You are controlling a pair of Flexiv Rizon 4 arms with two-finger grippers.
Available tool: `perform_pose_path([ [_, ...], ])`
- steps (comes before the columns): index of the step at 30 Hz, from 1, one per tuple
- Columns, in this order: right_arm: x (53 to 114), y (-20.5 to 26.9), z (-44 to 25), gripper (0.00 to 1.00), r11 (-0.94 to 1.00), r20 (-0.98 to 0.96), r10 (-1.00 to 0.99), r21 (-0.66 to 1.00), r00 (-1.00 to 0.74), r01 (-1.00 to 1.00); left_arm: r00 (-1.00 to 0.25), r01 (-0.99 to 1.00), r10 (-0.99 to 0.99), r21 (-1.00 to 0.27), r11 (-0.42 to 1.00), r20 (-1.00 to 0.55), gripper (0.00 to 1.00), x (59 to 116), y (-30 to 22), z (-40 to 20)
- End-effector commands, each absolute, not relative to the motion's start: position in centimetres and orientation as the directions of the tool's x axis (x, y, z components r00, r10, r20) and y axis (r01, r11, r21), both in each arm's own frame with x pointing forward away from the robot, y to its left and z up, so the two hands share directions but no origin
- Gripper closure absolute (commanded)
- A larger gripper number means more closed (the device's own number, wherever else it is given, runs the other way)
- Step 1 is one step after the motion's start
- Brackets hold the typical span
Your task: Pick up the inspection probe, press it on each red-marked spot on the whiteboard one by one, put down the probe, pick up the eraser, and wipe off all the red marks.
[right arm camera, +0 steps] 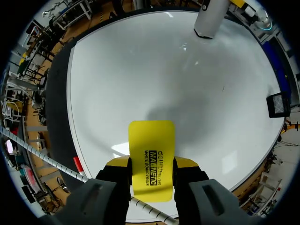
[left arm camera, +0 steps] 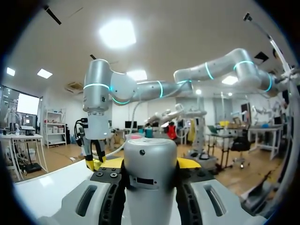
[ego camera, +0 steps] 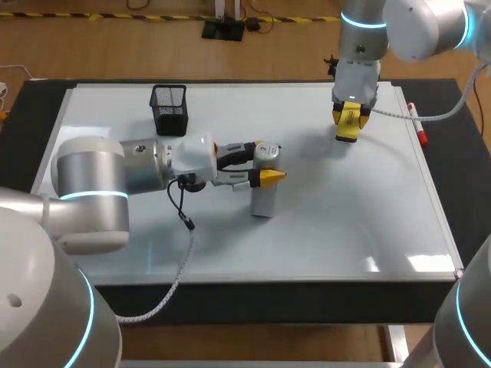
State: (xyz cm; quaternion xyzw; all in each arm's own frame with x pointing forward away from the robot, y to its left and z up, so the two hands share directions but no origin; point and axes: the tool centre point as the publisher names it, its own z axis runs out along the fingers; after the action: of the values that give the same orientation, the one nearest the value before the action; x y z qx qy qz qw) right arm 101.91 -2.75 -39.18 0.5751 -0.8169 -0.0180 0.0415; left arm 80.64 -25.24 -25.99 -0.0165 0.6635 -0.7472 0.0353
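Probe (ego camera: pixel 263 201): clamped upright by left end effector (ego camera: pixel 268 162). Eraser (right arm camera: pixel 151 140): held in right end effector (right arm camera: pixel 151 162). Risk: probe toppled if released tilted.

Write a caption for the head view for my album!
Left jaws hold the probe upright over the whiteboard; right jaws hold the yellow eraser.

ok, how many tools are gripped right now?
2. The probe, upright, in the left gripper near the whiteboard's middle; the yellow eraser in the right gripper toward its far right.
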Motion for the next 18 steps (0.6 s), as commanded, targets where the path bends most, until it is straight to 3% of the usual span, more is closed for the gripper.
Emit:
perform_pose_path([
  [1,101.9,-2.8,-39.1,1.00,0.336,0.049,-0.942,0.076,-0.333,-0.939,-0.996,0.036,-0.084,-0.994,-0.102,-0.027,1.00,80.7,-24.3,-24.7],
  [18,101.9,-2.8,-39.1,1.00,0.336,0.049,-0.942,0.076,-0.333,-0.939,-0.978,0.091,-0.194,-0.992,-0.085,-0.073,1.00,82.9,-16.9,-22.0],
])
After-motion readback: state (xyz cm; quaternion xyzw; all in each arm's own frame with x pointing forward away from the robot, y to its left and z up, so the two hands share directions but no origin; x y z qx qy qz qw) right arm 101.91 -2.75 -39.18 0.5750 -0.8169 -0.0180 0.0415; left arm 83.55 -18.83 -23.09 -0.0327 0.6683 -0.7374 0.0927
